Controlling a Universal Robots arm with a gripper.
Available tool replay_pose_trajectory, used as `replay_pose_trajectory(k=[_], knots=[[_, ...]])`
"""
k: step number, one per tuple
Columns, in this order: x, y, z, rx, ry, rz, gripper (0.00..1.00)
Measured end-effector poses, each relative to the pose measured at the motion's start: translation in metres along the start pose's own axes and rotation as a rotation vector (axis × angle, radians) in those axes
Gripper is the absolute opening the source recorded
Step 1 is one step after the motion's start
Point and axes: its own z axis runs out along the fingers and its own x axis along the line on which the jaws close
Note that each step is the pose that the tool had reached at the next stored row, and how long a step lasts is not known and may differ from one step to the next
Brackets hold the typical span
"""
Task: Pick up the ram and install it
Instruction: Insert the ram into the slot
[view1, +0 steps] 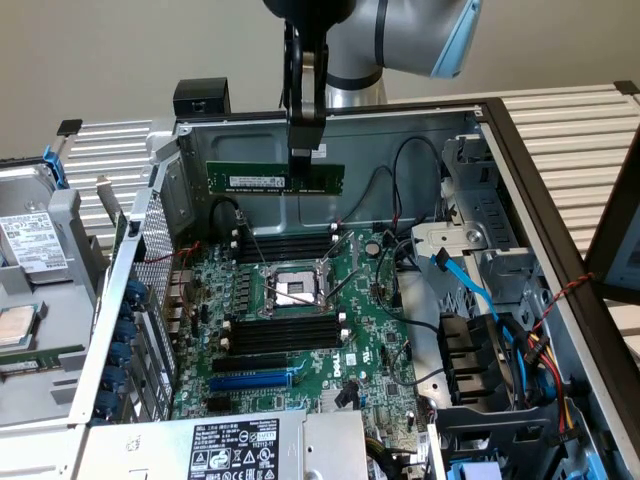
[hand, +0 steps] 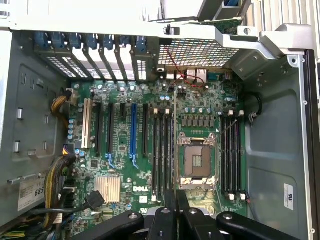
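Note:
The ram (view1: 250, 179), a long green stick with a white sticker, hangs level above the motherboard (view1: 370, 340) near the case's back wall. My gripper (view1: 303, 158) comes down from above and is shut on the ram's top edge, a little toward the exterior view's right of its middle. In the wrist view the ram (hand: 175, 145) shows edge-on as a thin line running out from my gripper (hand: 175, 199), over the board between the black memory slots (hand: 162, 150) and the CPU socket (hand: 197, 160). Below it in the exterior view lie the black memory slots (view1: 285, 245).
An open CPU socket (view1: 290, 290) sits between two banks of black slots (view1: 285, 332). A blue expansion slot (view1: 255, 380) lies nearer the front. Cables and a drive cage (view1: 480, 330) crowd the exterior view's right. A hard drive (view1: 30, 245) rests outside at the left.

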Motion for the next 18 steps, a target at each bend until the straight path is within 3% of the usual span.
replay_pose_trajectory(k=[8, 18], knots=[[0.0, -0.001, 0.0092, 0.0188, 0.0012, -0.001, 0.13], [0.001, -0.0019, 0.0274, 0.021, 0.0007, 0.002, 0.13]])
